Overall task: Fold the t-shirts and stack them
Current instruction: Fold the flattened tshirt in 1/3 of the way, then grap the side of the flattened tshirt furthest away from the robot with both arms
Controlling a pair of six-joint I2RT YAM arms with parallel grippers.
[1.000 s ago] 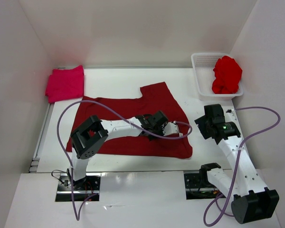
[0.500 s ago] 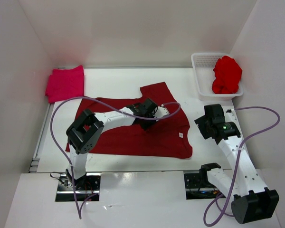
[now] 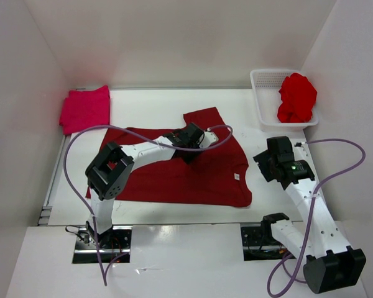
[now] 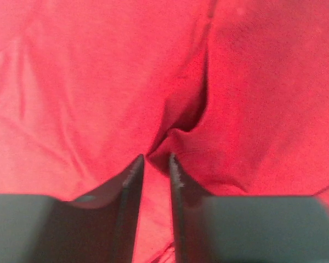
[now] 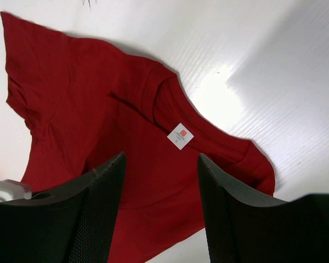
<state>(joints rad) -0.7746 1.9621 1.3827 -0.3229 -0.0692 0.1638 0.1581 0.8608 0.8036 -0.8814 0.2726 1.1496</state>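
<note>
There are three t-shirts: a pinkish-crimson cloth t-shirt [image 3: 85, 109] folded at the far left edge of the white table [image 3: 155, 102], a dark maroon cloth t-shirt [image 3: 193, 183] spread flat mid-table with one small white tag [image 3: 237, 176] at its right side, and a bright red cloth t-shirt [image 3: 296, 97] bunched in the single white plastic mesh basket [image 3: 265, 84] at the far right. Two arms work the scene. A second ago the left gripper [image 3: 188, 138] was low over the maroon shirt's right half and the tag was hidden; it has since moved farther back, toward the upper sleeve, and the tag now shows. The right arm and the other two shirts have not shifted. The left arm rises from its base to a raised elbow, its forearm reaching rightward across the maroon shirt; its jaws stand slightly parted, released, with a raised pucker of cloth just ahead of the fingertips [image 4: 137, 164]. The right arm bends back at a low elbow, and the right gripper [image 3: 275, 158] hangs over bare table just right of the maroon shirt, jaws wide apart and holding nothing.
</note>
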